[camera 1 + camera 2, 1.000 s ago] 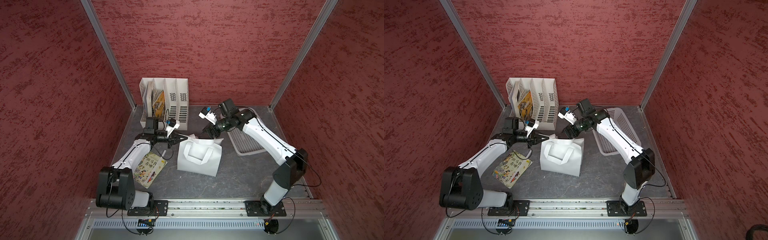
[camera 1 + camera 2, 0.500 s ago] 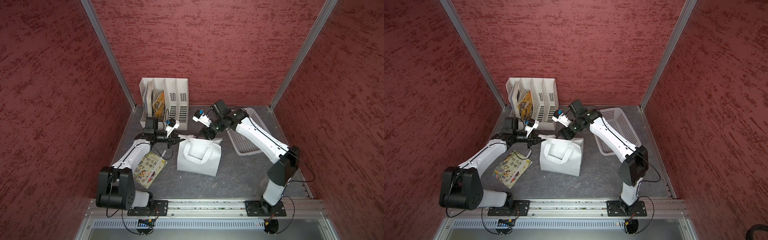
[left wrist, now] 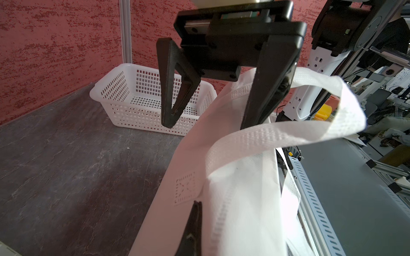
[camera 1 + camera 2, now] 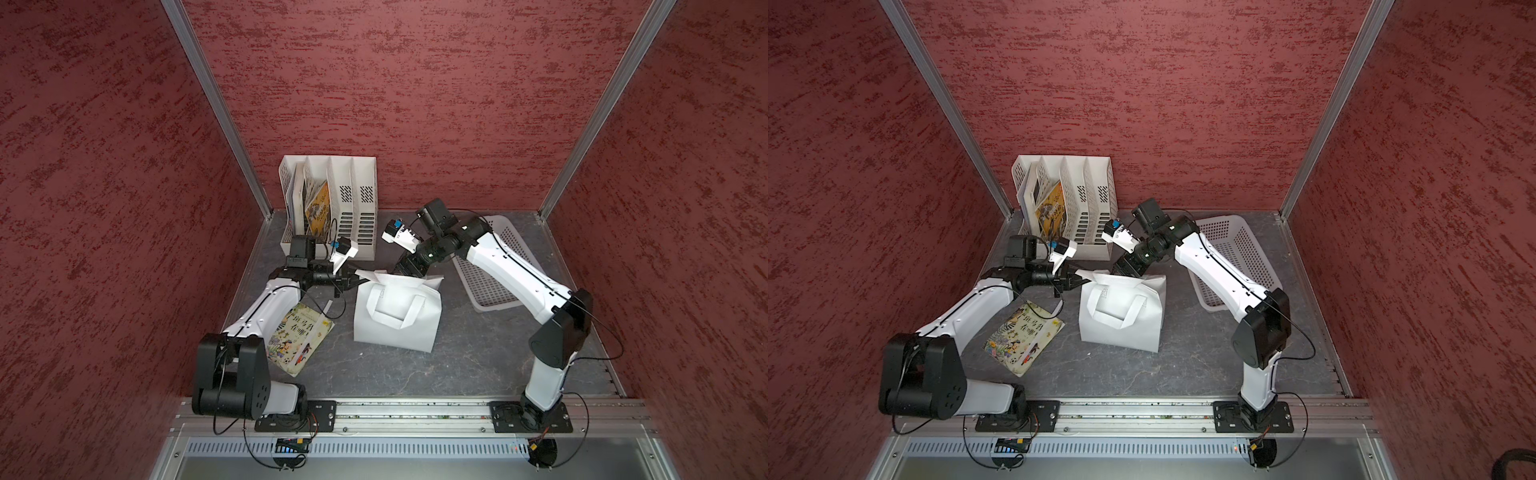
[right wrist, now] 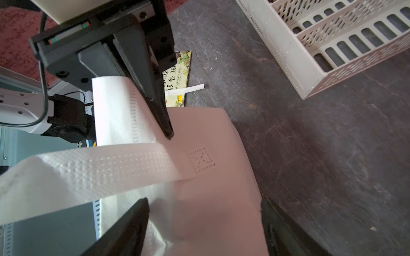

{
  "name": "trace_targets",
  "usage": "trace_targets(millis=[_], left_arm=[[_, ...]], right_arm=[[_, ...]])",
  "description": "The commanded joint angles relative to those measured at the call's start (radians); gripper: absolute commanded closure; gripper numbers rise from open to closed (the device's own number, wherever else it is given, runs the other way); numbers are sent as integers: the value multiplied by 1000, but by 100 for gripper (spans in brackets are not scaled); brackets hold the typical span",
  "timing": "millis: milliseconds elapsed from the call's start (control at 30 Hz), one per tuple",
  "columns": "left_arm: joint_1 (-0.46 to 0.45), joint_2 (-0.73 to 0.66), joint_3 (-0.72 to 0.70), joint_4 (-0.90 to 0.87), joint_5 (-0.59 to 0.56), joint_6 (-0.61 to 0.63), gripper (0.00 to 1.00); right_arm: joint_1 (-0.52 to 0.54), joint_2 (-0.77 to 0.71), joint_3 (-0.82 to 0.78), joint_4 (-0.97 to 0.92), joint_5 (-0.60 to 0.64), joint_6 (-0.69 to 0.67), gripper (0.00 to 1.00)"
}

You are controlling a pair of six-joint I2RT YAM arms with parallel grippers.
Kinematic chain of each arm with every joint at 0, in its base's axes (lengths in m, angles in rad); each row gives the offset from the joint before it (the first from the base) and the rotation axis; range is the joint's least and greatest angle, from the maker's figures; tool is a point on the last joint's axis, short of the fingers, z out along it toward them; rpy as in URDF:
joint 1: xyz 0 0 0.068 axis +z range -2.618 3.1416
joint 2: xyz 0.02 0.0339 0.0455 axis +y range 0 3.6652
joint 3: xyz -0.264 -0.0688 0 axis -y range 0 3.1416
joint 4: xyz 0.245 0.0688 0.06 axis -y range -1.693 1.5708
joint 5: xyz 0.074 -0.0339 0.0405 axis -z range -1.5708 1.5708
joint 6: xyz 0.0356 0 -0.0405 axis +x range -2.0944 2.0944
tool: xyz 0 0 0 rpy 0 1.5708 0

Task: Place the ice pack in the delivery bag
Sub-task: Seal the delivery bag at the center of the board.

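**1. Delivery bag** [image 4: 395, 320]: boxy white soft-sided fabric bag w/ two flat loop handles. Stands mid-table btwn my two arms, broad handle face toward the front rail. Top edge is folded over. No lining or contents visible, so I can't say what's inside.

**2. My L gripper** [image 5: 168, 133]: jaws together, pinched on the bag's top rim at the corner on my left side.

**3. My R gripper** [image 3: 206, 126]: jaws wide apart, nothing held. It straddles the bag's far rim, w/ the wall fabric btwn the jaws.

**4. Ice pack**: not found in any view, and in neither gripper. The white perforated plastic basket [image 3: 124, 93], on my right of the bag, shows no pack as far as I can see in. It may be in the bag or hidden; can't tell.

**5. Misc.**: white slotted file rack [image 4: 357, 199] w/ books, back left. Illustrated picture book [image 4: 299, 336] lies flat on the dark grey marbled tabletop [image 4: 457, 361], beside my L arm.

**Key relation (my judgement)**: the bag mouth's long axis runs from my L pinch toward the basket side. R sits at that mouth and is free, so R is the nearer hand for a drop-in, while L holds the rim up. Which way the pack lies from R is unknown.
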Motion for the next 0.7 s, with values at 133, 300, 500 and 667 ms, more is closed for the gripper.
trace_targets(millis=[133, 300, 500, 667], left_arm=[[9, 1, 39, -20, 13, 7, 100], [10, -1, 43, -32, 12, 12, 100], [9, -6, 45, -37, 10, 14, 100], [9, -7, 46, -43, 10, 18, 100]], right_arm=[[26, 21, 10, -69, -51, -35, 11], [34, 3, 10, -89, -78, -43, 4], [47, 0, -23, -110, -4, -65, 4], [49, 31, -9, -111, 52, -63, 14]])
